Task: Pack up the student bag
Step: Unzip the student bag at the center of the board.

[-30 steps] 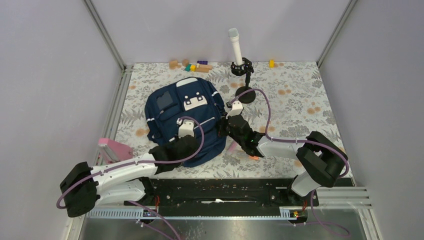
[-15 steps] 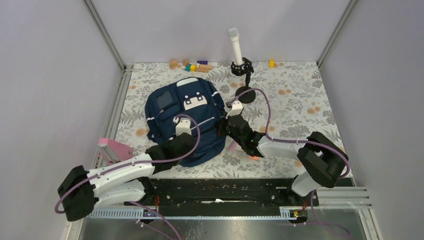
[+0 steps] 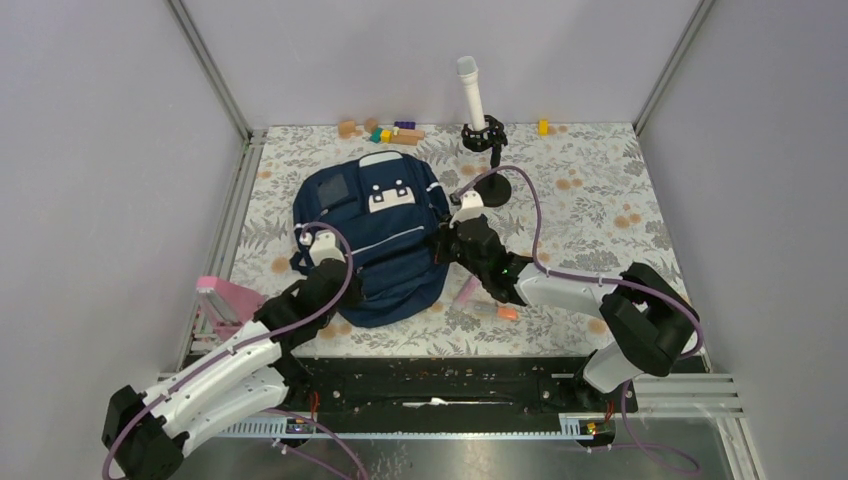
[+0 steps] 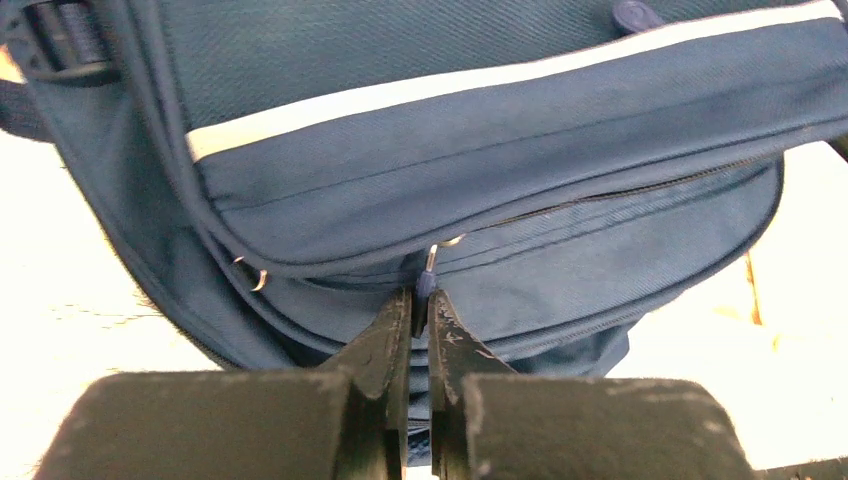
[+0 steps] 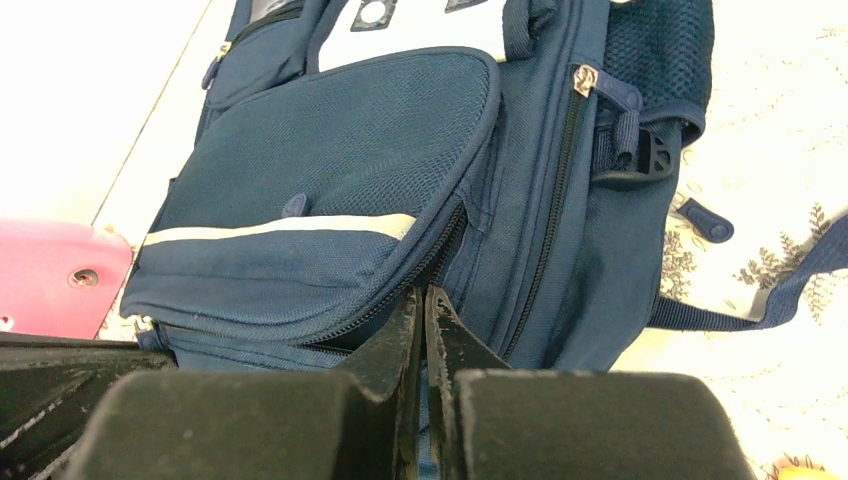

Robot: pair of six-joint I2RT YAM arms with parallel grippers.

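The navy backpack (image 3: 375, 235) lies flat on the table (image 3: 600, 210), toward 9 o'clock of its middle. At the backpack's 8 o'clock edge the left gripper (image 4: 418, 305) pinches a blue zipper pull (image 4: 427, 282). At its 3 o'clock side the right gripper (image 5: 422, 300) is pressed together against the fabric; whether it holds any is unclear.

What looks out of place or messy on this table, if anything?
Nothing is spilled or broken. The large navy blue fabric backpack lies flat, its front pocket's zip open, while a pink pen and an orange-tipped pen lie loose on the flowery cloth beside it, and a flat pink case sits askew at the cloth's left edge.
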